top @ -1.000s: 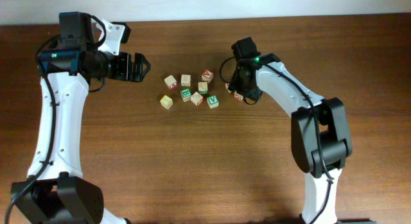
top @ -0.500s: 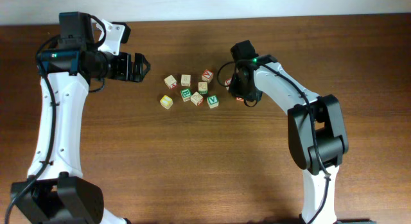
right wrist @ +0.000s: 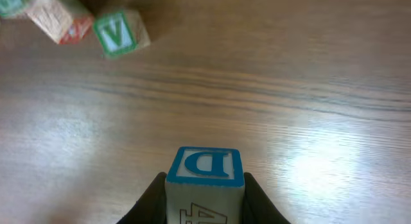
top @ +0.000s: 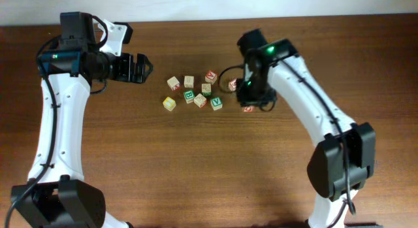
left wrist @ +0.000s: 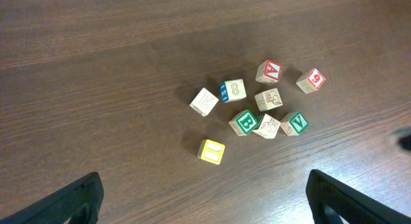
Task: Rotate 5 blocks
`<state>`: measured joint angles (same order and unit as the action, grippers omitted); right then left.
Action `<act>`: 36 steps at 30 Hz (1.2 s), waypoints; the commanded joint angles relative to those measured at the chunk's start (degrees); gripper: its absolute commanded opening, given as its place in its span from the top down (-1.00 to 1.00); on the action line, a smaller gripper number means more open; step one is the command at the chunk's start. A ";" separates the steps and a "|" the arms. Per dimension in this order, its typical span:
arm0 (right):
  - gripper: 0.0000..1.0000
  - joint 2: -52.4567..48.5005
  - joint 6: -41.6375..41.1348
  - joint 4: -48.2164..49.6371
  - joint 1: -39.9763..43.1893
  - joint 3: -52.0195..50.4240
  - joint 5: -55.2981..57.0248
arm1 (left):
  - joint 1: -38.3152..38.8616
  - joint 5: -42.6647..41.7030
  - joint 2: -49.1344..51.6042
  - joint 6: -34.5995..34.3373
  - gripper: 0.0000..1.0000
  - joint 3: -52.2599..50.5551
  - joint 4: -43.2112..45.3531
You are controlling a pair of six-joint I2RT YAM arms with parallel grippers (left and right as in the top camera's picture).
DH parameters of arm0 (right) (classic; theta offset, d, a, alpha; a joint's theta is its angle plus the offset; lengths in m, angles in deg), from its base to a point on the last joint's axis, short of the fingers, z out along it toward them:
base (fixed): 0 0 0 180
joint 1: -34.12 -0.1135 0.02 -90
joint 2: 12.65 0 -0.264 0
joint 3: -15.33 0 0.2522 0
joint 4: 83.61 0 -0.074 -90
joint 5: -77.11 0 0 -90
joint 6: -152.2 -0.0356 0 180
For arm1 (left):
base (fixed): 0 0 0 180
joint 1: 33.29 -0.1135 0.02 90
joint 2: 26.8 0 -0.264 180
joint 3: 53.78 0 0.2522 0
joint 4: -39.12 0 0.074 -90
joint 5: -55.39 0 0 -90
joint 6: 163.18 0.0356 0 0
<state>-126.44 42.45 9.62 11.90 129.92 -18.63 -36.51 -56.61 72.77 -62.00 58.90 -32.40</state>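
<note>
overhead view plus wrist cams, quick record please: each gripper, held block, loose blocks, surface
left gripper: open, empty, apart from the cluster
right gripper: shut on wooden cube with blue D face
held cube lifted or resting: lifted
loose cubes: nine, including green B wooden cube, green V wooden cube, red 6 wooden cube, yellow-faced wooden cube
surface: brown wooden table

Right wrist cam: the D block [right wrist: 204, 179] runs off the bottom edge, same for the right fingers [right wrist: 149, 203] hugging it. The corner blocks [right wrist: 58, 22] up top-left are blurry and clipped. Left wrist cam only catches the tips of the left fingers [left wrist: 72, 199]. Overhead, some letters are too tiny to read.
</note>
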 commanded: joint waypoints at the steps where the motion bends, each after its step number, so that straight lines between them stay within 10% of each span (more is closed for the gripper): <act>1: 0.60 0.09 0.15 4.74 -2.25 -8.24 -0.31 | 0.09 0.37 0.13 1.16 -0.98 1.22 -0.02; 18: 0.15 0.02 -0.20 15.89 -2.12 -23.34 -4.00 | 0.09 0.39 0.11 1.16 -0.98 1.20 -0.02; 25: 0.07 0.09 -0.72 17.38 0.83 -5.42 -4.15 | 0.09 0.37 0.13 1.16 -0.98 1.22 -0.02; 36: -0.11 -8.57 -10.54 36.48 3.23 -5.03 4.68 | 0.09 0.39 0.11 1.16 -0.98 1.22 -0.02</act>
<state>-132.91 37.21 45.16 13.92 124.53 -15.05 -36.51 -56.43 72.77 -62.00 58.96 -32.35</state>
